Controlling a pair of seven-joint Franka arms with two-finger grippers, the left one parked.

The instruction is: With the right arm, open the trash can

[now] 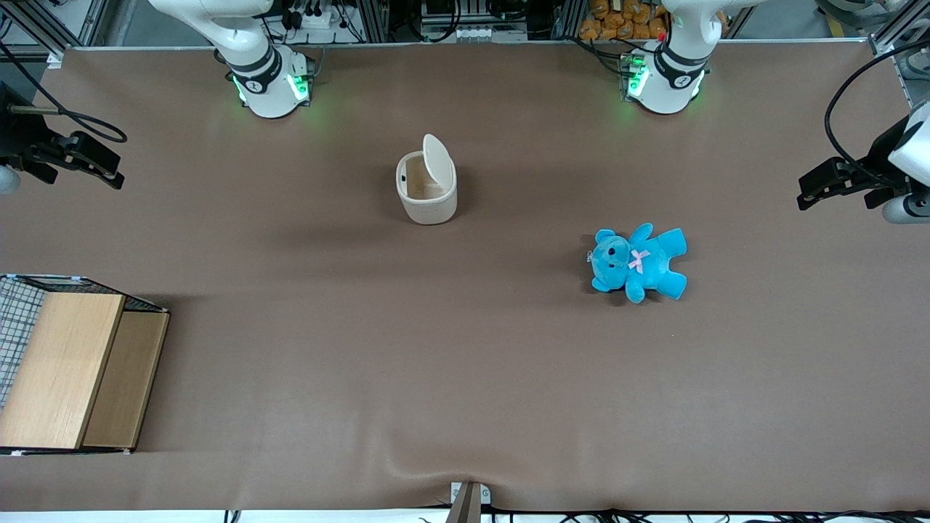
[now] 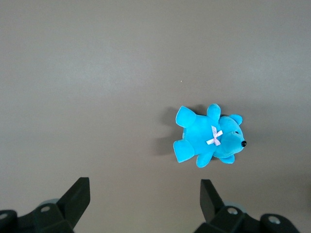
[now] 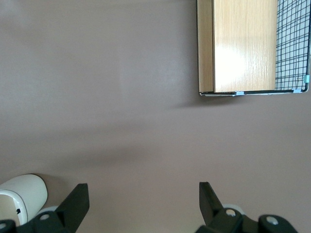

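1. The bin (image 1: 427,190) stands mid-table, its lid (image 1: 437,160) raised.
2. The gripper (image 3: 141,201) hangs well clear of the bin, fingers spread, empty.
3. Risk: the upright lid may drop shut if jolted.

Brown counter (image 1: 465,378) with three things on it.
The trash can (image 1: 427,190) stands lid-up; a blue teddy bear (image 1: 639,263) lies nearer the parked arm; a wooden box (image 1: 69,367) sits at the working arm's end, where the gripper (image 1: 109,168) hangs with fingers apart.
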